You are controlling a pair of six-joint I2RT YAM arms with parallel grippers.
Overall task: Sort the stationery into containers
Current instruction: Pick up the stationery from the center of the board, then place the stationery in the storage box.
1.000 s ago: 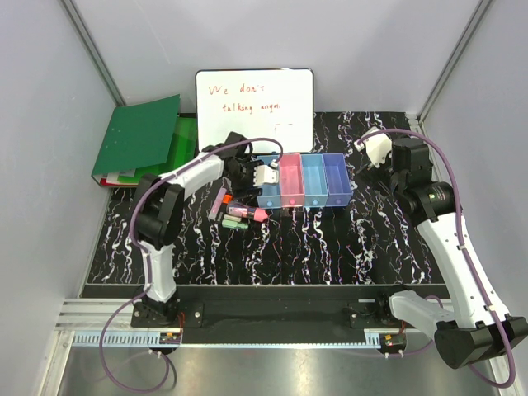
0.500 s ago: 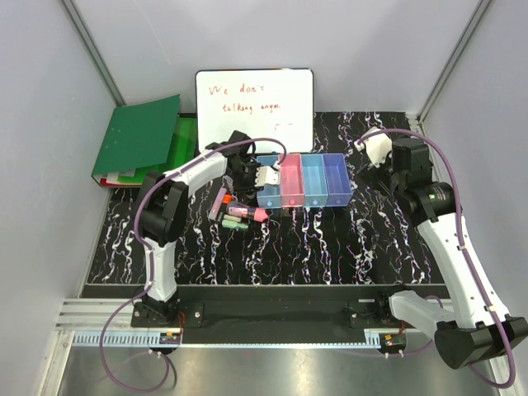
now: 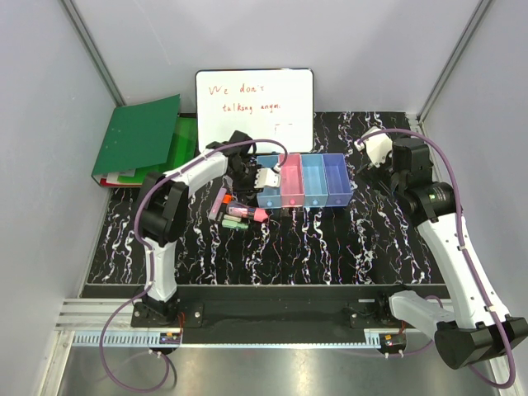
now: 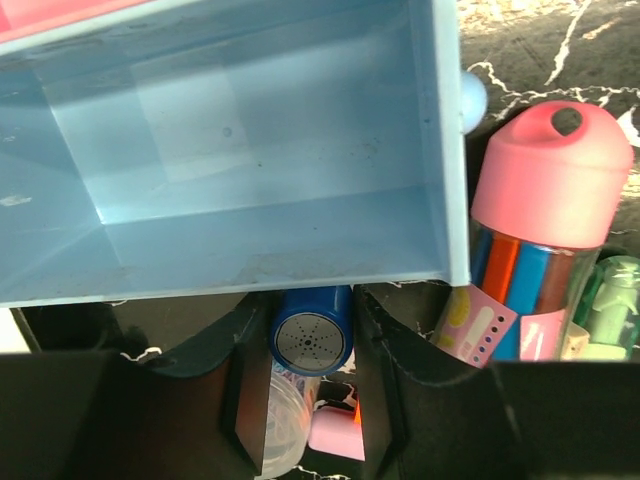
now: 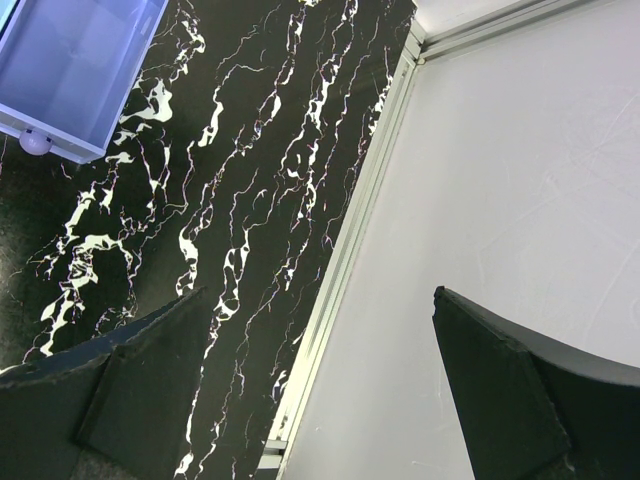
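Left gripper (image 4: 312,305) narrower on blue-capped bottle (image 4: 312,340), outside light-blue bin (image 4: 250,220).

Two slim robot arms, the left arm (image 3: 194,171) and the right arm (image 3: 458,256), are built of glossy white shell links joined by black cylindrical joints. A thin purple cable (image 3: 252,141) runs along each. Each arm ends in a black base bracket (image 3: 169,313) bolted to a black rail (image 3: 272,309). The left fingers (image 4: 400,410) are matte black plates with angled edges. The right fingers (image 5: 140,390) are broad, dull black wedges.
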